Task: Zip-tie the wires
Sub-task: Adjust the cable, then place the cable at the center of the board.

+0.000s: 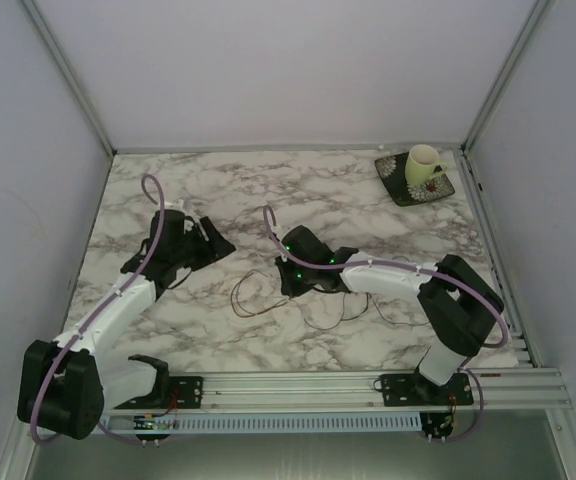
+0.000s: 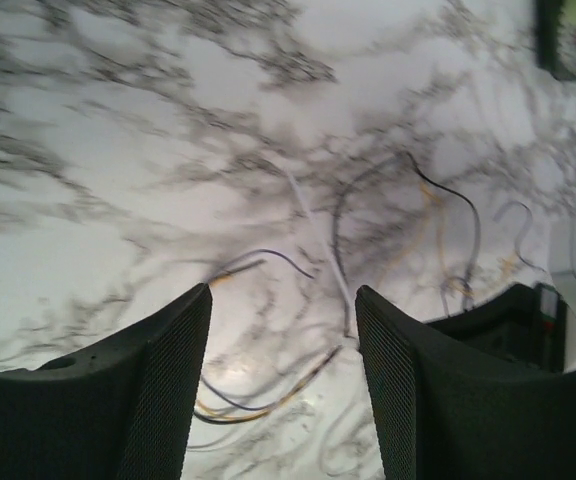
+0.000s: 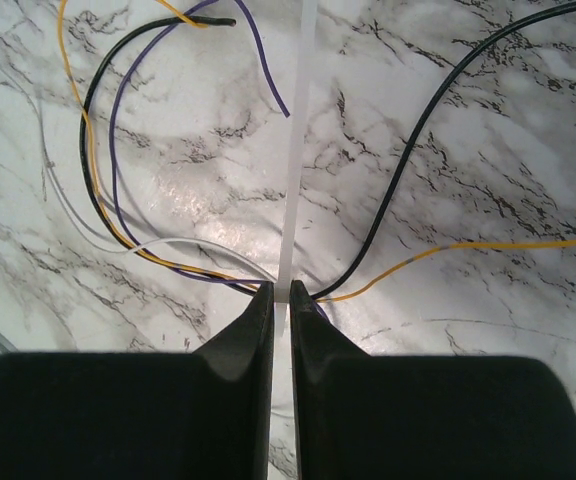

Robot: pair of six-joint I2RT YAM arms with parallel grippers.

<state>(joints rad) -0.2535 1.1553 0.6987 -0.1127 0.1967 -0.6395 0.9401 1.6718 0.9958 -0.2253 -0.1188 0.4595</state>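
Note:
The wires are thin strands curling in loose loops on the marble table, between and in front of the two grippers. In the right wrist view they show as black, purple, yellow and white strands. My right gripper is shut on a white zip tie, which runs straight away from the jaws across the strands. My left gripper is open and empty above the table, with wire loops and the zip tie lying beyond its fingers.
A pale mug stands on a dark square coaster at the back right corner. A metal rail runs along the near edge. Grey walls enclose the table on three sides.

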